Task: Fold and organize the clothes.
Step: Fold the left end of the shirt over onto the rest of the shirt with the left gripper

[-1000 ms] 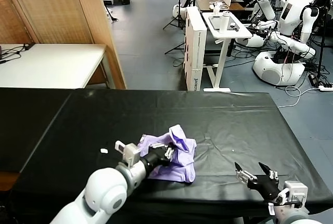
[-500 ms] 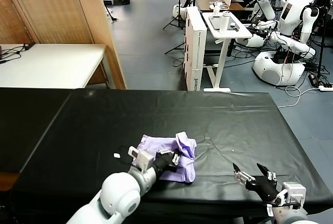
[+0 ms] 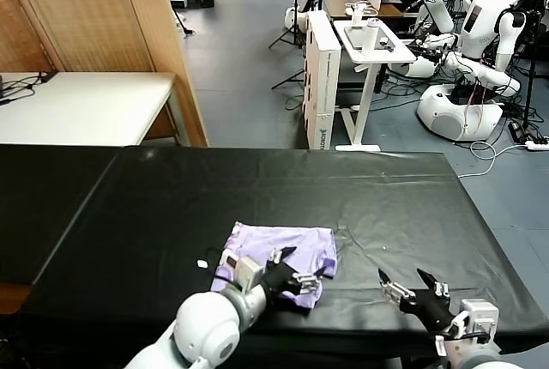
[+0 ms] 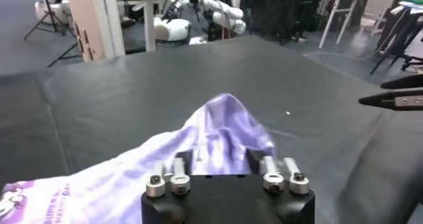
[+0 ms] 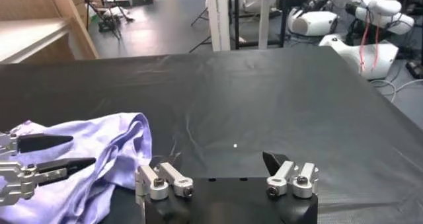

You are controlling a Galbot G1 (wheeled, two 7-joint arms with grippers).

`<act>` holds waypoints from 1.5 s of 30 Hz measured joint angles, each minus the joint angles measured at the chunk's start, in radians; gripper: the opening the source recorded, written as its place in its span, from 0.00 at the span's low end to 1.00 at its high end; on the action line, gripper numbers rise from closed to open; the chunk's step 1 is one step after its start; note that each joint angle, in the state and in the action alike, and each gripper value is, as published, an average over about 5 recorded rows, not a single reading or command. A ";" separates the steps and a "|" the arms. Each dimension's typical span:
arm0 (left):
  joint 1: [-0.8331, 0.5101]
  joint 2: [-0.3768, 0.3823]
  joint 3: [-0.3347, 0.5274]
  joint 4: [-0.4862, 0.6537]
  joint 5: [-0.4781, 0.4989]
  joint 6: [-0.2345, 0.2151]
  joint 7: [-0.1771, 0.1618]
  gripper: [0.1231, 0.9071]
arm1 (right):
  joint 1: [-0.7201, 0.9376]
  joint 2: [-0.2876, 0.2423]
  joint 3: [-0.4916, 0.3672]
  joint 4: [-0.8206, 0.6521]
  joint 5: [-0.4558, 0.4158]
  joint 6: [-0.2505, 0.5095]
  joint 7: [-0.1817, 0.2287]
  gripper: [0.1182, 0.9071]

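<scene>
**Inspector:** You are looking at one lavender T-shirt (image 3: 279, 253) lying bunched in a rough flat rectangle on the black worktop (image 3: 386, 197), towards the near edge and slightly left of centre. A small white part of your left arm is showing just to the left of the shirt.

**Operator:** Where is my left arm?

**Inspector:** Your left end effector (image 3: 302, 276) is hovering over the near right part of the shirt. Its fingers are standing spread, with nothing pinched between them. In the left wrist view, the fabric is rising in a soft ridge (image 4: 225, 123) just ahead of the fingers, and part of a purple-and-white print (image 4: 26, 202) is showing at the shirt's edge.

**Operator:** And the right one?

**Inspector:** Your right end effector (image 3: 414, 287) is sitting at the near right of the worktop, well apart from the shirt, and it is holding nothing. Its two dark fingers are spread wide. The right wrist view is showing the shirt's folded edge (image 5: 122, 143) off to one side, with the left end effector's dark fingertips (image 5: 46, 154) lying over the cloth.

**Operator:** Anything else on the surface?

**Inspector:** A tiny white speck (image 5: 236, 146) is resting on the black cover between the shirt and your right end effector. Whether the fingertips are touching the fabric, I cannot tell.
</scene>
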 joint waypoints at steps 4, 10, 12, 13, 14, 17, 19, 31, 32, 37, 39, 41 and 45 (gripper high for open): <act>0.011 0.007 -0.048 0.027 0.050 -0.052 -0.001 1.00 | 0.028 -0.023 -0.032 -0.017 0.008 0.081 -0.028 1.00; -0.002 0.005 -0.091 0.088 0.041 -0.036 0.013 1.00 | 0.111 -0.065 -0.102 -0.061 0.054 0.173 -0.041 1.00; -0.009 0.002 -0.098 0.110 0.056 -0.025 0.018 1.00 | 0.152 -0.080 -0.132 -0.089 0.064 0.183 -0.042 1.00; -0.011 0.001 -0.101 0.122 0.063 -0.022 0.021 1.00 | 0.174 -0.087 -0.146 -0.106 0.066 0.187 -0.043 1.00; -0.013 -0.001 -0.103 0.133 0.068 -0.021 0.022 1.00 | 0.195 -0.092 -0.161 -0.123 0.067 0.190 -0.045 1.00; -0.014 -0.005 -0.105 0.163 0.079 -0.022 0.028 1.00 | 0.254 -0.105 -0.201 -0.175 0.067 0.197 -0.052 1.00; -0.017 -0.008 -0.106 0.179 0.088 -0.023 0.032 1.00 | 0.286 -0.110 -0.226 -0.208 0.068 0.199 -0.056 1.00; -0.032 -0.006 -0.111 0.234 0.103 0.009 0.027 1.00 | 0.376 -0.122 -0.304 -0.333 0.082 0.202 -0.055 1.00; -0.031 -0.007 -0.112 0.236 0.103 0.010 0.026 0.99 | 0.377 -0.123 -0.306 -0.335 0.082 0.202 -0.055 1.00; -0.027 -0.008 -0.113 0.238 0.104 0.011 0.024 0.93 | 0.377 -0.119 -0.316 -0.340 0.079 0.202 -0.055 1.00; -0.025 -0.008 -0.113 0.236 0.104 0.012 0.024 0.91 | 0.375 -0.117 -0.320 -0.340 0.077 0.202 -0.055 1.00; -0.024 -0.008 -0.113 0.234 0.104 0.013 0.023 0.90 | 0.374 -0.116 -0.324 -0.339 0.075 0.202 -0.055 1.00; -0.023 -0.009 -0.112 0.238 0.104 0.013 0.022 0.88 | 0.378 -0.114 -0.332 -0.339 0.072 0.202 -0.055 1.00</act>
